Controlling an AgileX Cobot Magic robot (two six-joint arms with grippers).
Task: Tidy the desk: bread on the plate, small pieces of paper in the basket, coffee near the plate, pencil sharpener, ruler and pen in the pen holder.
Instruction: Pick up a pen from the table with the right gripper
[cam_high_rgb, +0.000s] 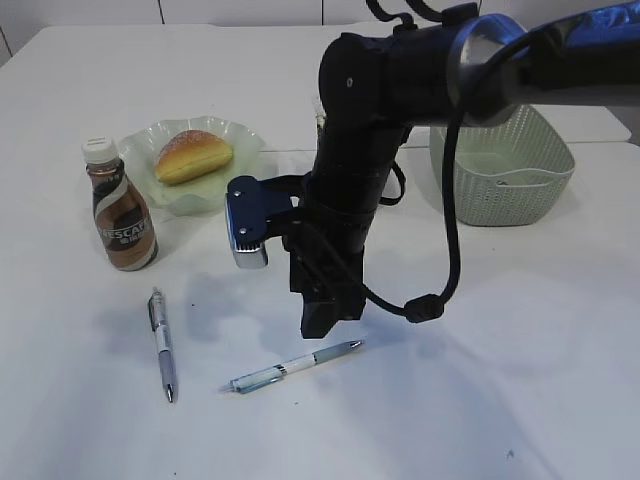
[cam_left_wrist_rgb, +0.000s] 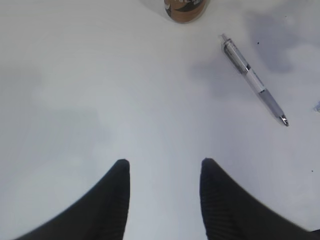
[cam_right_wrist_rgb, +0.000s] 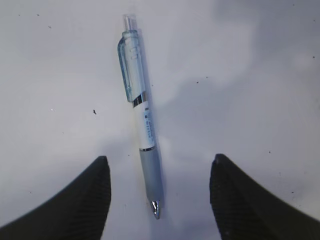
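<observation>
I am hanging the right claw (cam_right_wrist_rgb: 159, 200) spread wide over the pen (cam_right_wrist_rgb: 142, 131), its grip end lying between the 2 fingers, length running away from them; left claw (cam_left_wrist_rgb: 162, 200) is idling apart, empty.

Bright, even light; soft grey shadows; wrist views slightly blurred.

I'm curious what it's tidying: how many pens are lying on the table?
2. A grey pen lies left, below the coffee bottle; a light-blue pen lies under the black arm. More could hide behind it.
</observation>
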